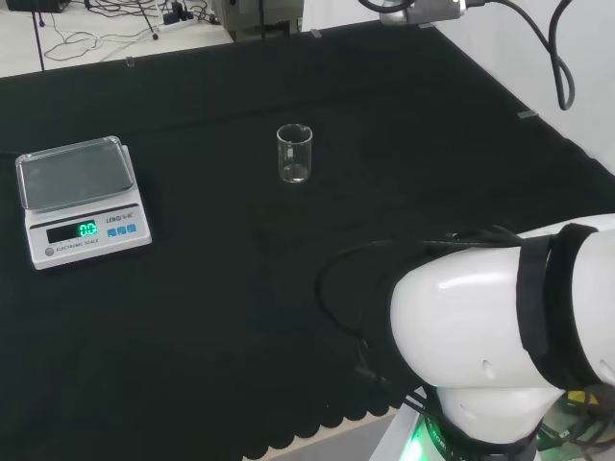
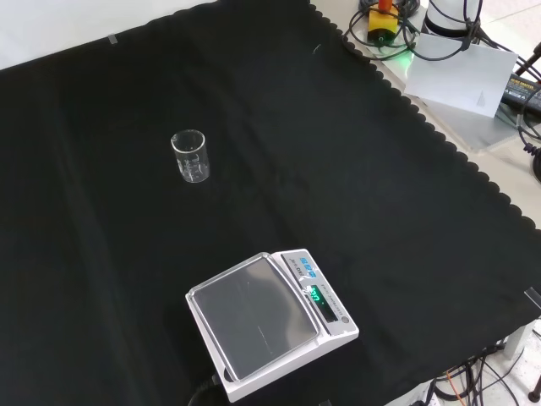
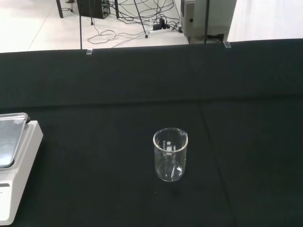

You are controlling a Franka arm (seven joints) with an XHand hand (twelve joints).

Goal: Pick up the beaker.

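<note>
In the head view, nearest to us, we see the arm's white link (image 1: 500, 355) filling the 5 o'clock corner, wrapped in black cable straps. We cannot tell how the hand's fingers stand.

Farther out on the black cloth (image 1: 240, 317), at about 9 o'clock, sits a white scale (image 1: 82, 200) with a metal pan and a lit green display. Beyond it and toward 12 o'clock from the view's centre stands the beaker (image 1: 294, 153), a clear glass vessel, upright, well apart from the scale and from the arm's link, with bare cloth all around it. It looks empty.

In the front view the scale (image 2: 270, 323) lies nearest, at 6 o'clock, and the beaker (image 2: 190, 156) stands farther off, at about 10 o'clock, well apart from it.

In the wrist view the beaker (image 3: 170, 154) stands upright close to the picture's middle, its spout rim visible, with the scale's corner (image 3: 16, 165) at 9 o'clock and the cloth's far edge beyond at 12 o'clock.
</note>
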